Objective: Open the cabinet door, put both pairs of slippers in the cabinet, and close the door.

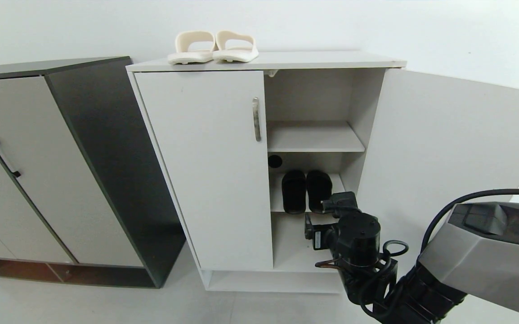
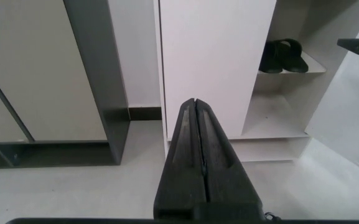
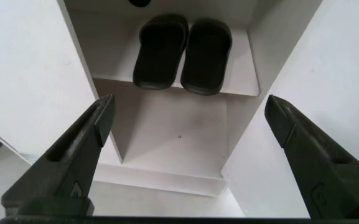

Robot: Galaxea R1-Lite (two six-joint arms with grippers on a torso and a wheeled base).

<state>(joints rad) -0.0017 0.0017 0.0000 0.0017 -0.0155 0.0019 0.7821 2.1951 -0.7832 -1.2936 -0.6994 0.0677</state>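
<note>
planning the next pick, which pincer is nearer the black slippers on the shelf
Right. The right pincer is open just in front of the black slippers. The left pincer is shut, farther back, facing the closed door.

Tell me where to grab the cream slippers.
Likely best to pinch the cream slippers by their touching inner strap walls, coming from the front: both arched straps open forward, and the pair lies side by side on the cabinet top.
</note>
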